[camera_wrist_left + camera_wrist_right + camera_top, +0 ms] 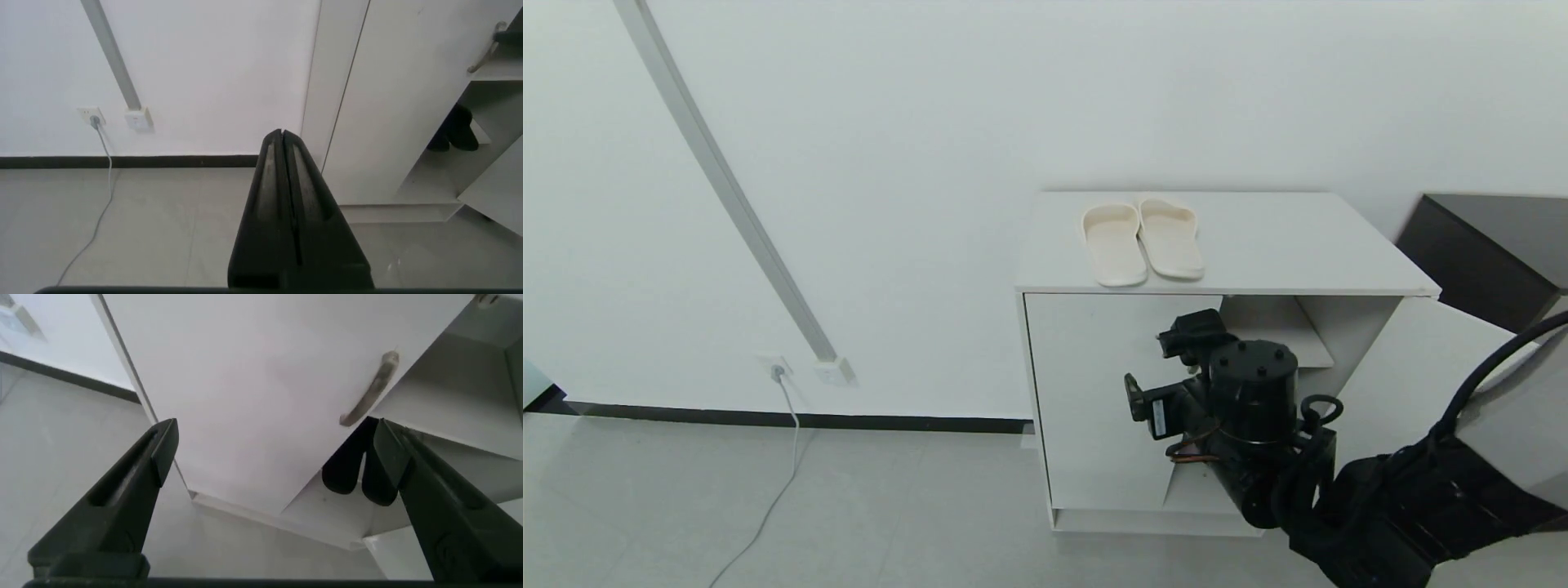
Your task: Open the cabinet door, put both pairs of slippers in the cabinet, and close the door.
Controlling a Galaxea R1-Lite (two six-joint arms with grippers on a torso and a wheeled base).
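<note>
Over by the wall a socket (776, 369) feeds a cable (788, 457) that trails across the floor, well apart from the work. The left gripper (282, 143) hangs low out on that side, its fingers pressed together on nothing. I take it as parked, out of the other arm's way.

Next comes the cabinet (1258, 245), its left door (1094, 392) shut flat with the handle (368, 390) at its inner edge. On the cabinet's top, towards the left front, the cream slippers (1168, 238) lie side by side, touching, footbeds up (the pair yet to go in, by my reckoning).

The right gripper (274, 433) hovers just before the seam between the shut door and the open half, its fingers spread wide and empty. Spread like that it suits a fresh grasp, and the cream pair above seems the likely target.

Past it, in the lower compartment beneath the shelf (1278, 331), the dark slippers (355, 469) stand on end close together, so half the stowing looks done. Farthest right, the right door (1421, 384) stands wide open, which leaves room to bring the cream pair in. A dark unit (1486, 245) sits beyond it against the wall.
</note>
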